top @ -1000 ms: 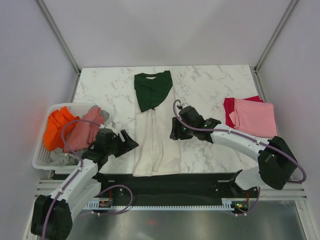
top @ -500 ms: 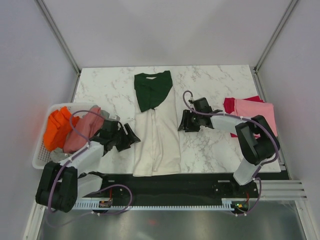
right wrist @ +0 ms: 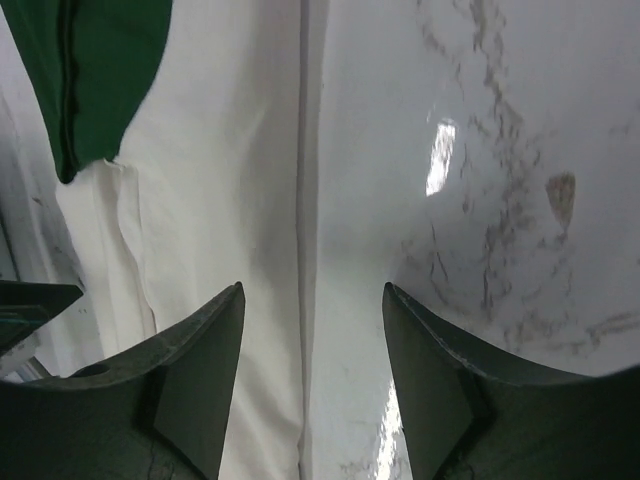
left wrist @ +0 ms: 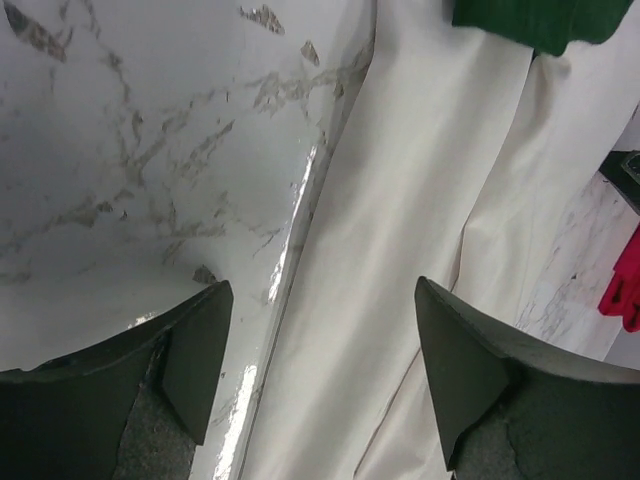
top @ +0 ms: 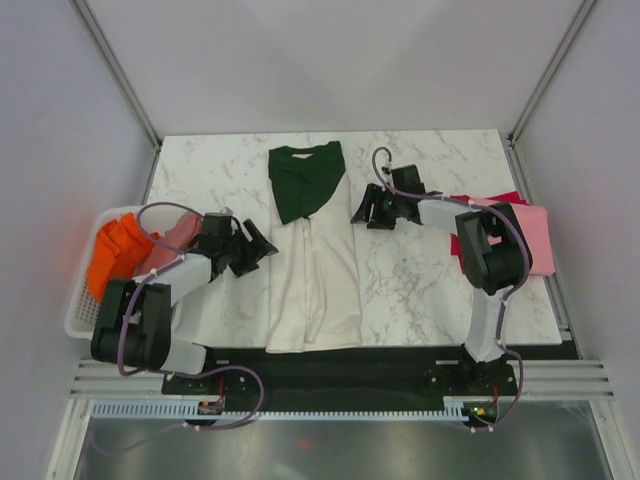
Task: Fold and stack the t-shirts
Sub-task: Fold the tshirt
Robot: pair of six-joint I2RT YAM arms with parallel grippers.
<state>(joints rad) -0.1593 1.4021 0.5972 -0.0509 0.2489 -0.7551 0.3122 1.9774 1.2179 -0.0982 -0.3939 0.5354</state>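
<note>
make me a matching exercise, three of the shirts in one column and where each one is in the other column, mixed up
Things:
1. cream t-shirt
2. pink t-shirt
3. orange t-shirt

Places:
a. in the white basket at the left
b. spread flat along the middle of the table
c. folded on the right side of the table

Pairs: 1-b; 2-c; 3-a

Looks like a robotics lab cell: marble-look table [top: 420, 290] boxed by plain white panels [top: 330, 60], aluminium posts [top: 115, 70] upper left and right, mounting rail [top: 330, 408] at bottom.
</note>
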